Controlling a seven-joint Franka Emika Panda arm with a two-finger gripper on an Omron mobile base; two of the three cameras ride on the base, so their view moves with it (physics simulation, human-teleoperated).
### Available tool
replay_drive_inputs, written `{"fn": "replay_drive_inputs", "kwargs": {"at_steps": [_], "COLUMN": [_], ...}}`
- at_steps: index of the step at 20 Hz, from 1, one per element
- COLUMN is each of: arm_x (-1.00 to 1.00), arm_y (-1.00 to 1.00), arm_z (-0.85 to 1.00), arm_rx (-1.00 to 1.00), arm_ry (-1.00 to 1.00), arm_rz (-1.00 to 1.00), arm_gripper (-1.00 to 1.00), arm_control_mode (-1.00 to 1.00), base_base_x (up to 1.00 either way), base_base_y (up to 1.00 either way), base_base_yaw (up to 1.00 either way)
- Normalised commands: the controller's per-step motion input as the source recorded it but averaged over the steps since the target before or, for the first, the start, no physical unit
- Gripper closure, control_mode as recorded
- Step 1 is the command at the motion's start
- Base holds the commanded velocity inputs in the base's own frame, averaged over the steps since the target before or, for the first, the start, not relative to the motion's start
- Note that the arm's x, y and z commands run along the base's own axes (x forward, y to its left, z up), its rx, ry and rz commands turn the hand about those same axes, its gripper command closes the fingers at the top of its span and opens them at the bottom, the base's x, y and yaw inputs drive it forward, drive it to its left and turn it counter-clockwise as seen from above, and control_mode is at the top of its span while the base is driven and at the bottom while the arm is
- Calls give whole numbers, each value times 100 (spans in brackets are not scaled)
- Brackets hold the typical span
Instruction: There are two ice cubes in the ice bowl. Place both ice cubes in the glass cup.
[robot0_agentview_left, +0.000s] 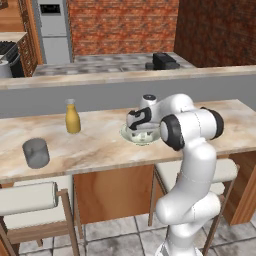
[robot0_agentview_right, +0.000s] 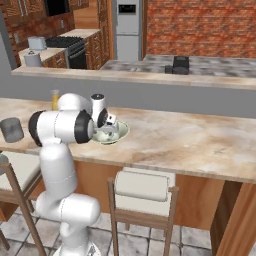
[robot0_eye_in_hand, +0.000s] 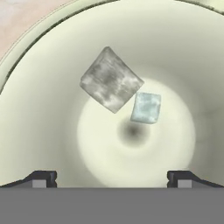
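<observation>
A long bench (robot0_agentview_left: 100, 145) with a pale, pink-beige marbled stone top runs across the kitchen, in front of a raised grey ledge. Three things stand directly on it. Toward the left end is a short grey translucent cylindrical glass cup (robot0_agentview_left: 36, 152), near the front edge. Farther back and to its right is a yellow bottle with a white cap (robot0_agentview_left: 72, 117), upright. Well apart from the cup, near the middle of the bench, sits a wide shallow round ice bowl (robot0_agentview_left: 141, 136), pale greenish-white with a darker rim. Its base rests flat on the stone.
</observation>
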Motion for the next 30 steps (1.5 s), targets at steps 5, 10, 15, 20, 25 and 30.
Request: {"fn": "replay_drive_inputs", "kwargs": {"at_steps": [5,10,15,20,25,30], "arm_x": [18,20,18,18,19,20], "arm_y": [0,0,0,0,0,0], "arm_z": [-2,0,-4,-6,-8,-9], "arm_rx": [0,0,0,0,0,0], "arm_ry": [-1,-1,0,0,0,0], "arm_rz": [0,0,0,0,0,0], "arm_gripper": [-100,-100,-100,-100,-100,-100], "arm_control_mode": [-100,-100,-100,-100,-100,-100], "base_base_x": [0,0,0,0,0,0], "base_base_y": [0,0,0,0,0,0], "base_base_yaw": [0,0,0,0,0,0]}}
